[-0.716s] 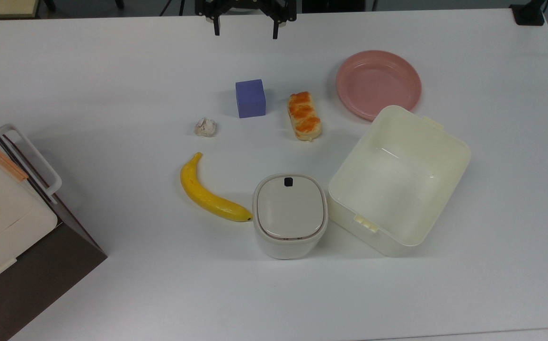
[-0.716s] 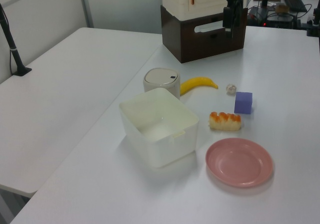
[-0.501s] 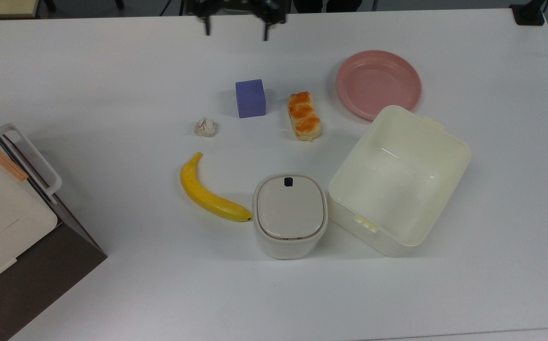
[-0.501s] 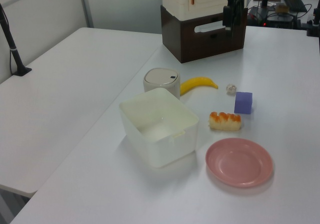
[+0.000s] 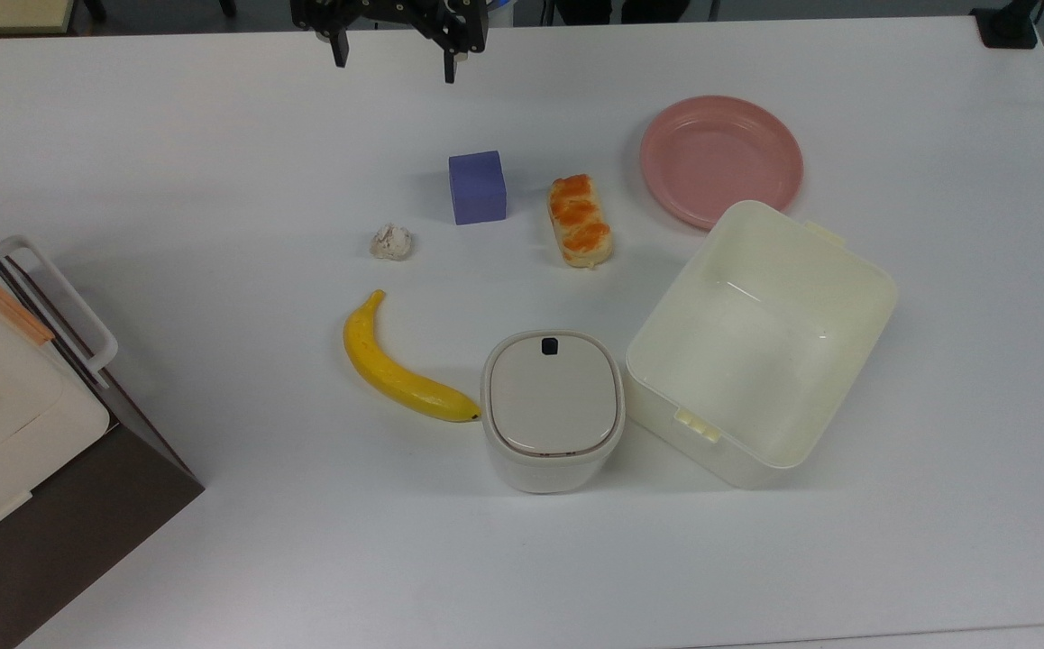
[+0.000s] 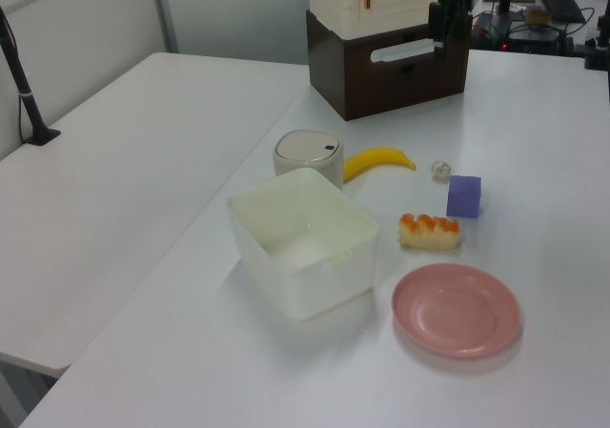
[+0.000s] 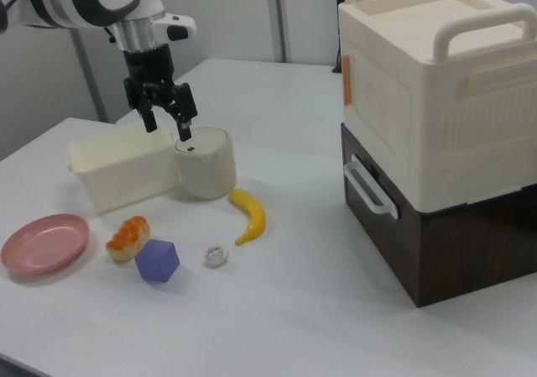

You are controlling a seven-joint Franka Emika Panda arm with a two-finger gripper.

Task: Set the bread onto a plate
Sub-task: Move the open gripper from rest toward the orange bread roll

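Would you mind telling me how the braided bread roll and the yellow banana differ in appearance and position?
The orange-brown braided bread roll is short, straight and stubby; the smooth yellow banana is longer, curved and tapered. The roll lies near the round pink plate; the banana's tip reaches the lidded cream container. Both rest flat on the white table.

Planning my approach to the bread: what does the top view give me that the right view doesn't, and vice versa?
Top view: the tub's inner floor. Right view: the gripper hanging well above the table. Both: bread on the table, plate beside it across a bare gap, gripper open.
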